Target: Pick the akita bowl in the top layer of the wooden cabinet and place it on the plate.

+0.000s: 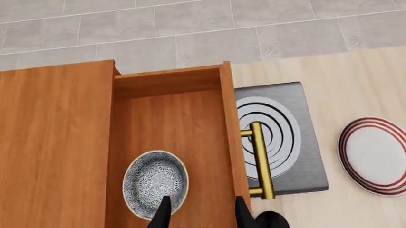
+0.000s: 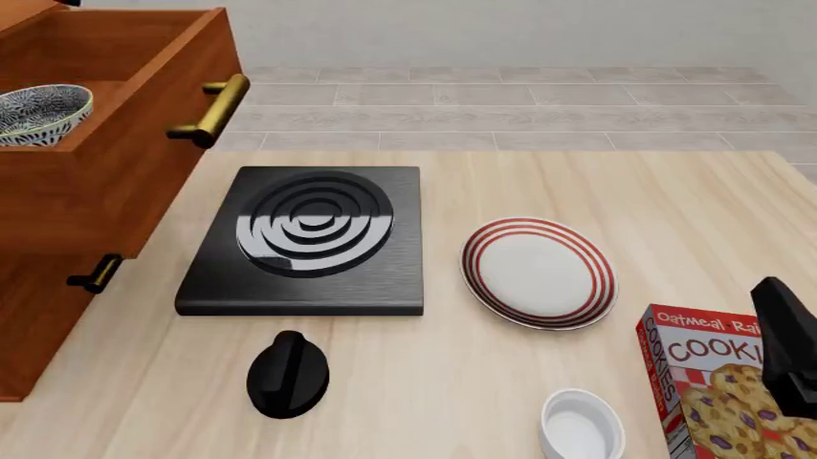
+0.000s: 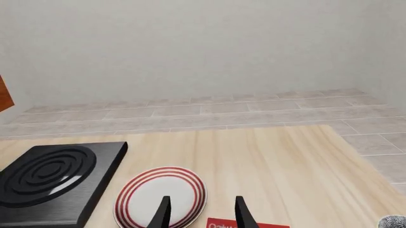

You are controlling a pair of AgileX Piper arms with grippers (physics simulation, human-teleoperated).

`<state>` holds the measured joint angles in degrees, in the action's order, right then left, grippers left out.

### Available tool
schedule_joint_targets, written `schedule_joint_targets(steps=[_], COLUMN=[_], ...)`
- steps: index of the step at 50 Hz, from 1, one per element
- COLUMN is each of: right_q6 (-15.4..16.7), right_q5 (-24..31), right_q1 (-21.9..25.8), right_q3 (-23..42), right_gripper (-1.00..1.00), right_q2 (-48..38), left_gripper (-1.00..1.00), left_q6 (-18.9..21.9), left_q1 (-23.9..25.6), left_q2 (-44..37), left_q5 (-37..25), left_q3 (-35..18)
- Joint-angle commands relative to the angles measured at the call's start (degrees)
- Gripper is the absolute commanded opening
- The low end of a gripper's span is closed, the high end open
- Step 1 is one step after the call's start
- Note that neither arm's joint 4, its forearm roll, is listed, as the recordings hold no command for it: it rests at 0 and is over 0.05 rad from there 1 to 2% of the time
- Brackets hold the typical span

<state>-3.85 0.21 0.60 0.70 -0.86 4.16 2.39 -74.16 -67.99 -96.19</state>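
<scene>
Two black fingertips [image 1: 163,211] of the left gripper [image 1: 199,213] are standing spread apart, grasping nothing, one tip overlapping the near rim of the akita bowl [image 1: 155,182], which is sitting inside the pulled-out top layer of the wooden cabinet [image 1: 168,142] behind its brass bar handle [image 1: 260,161]. On the table [image 2: 664,210], the plate [image 2: 538,272] is lying bare just beside the black stove [image 2: 310,237], well apart from the bowl, with a black knob [image 2: 287,374], a white ramekin [image 2: 581,426] and a cookie box [image 2: 715,382] nearer the front edge. By the cookie box, the right gripper [image 3: 199,211] is hanging with its fingers likewise parted and empty.
</scene>
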Motion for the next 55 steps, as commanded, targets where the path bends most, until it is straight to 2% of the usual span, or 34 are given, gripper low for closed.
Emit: schedule_joint_targets(steps=[1,17,55], right_q6=[-0.02,-0.16,-0.01], right_q5=[0.28,-0.51,-0.38], right_q1=[0.04,-0.03,-0.06], right_q3=[0.04,0.05,0.03], right_gripper=[1.0,1.0,1.0], right_q2=[0.32,-0.39,-0.49], left_gripper=[1.0,1.0,1.0], left_q6=[1.06,2.8,3.24], left_q1=[-3.4,-7.3,-7.89], left_q2=[-1.13,-3.96,-6.51], left_q5=[-1.21,-0.11,4.28], left_q3=[-1.18,0.02,5.8])
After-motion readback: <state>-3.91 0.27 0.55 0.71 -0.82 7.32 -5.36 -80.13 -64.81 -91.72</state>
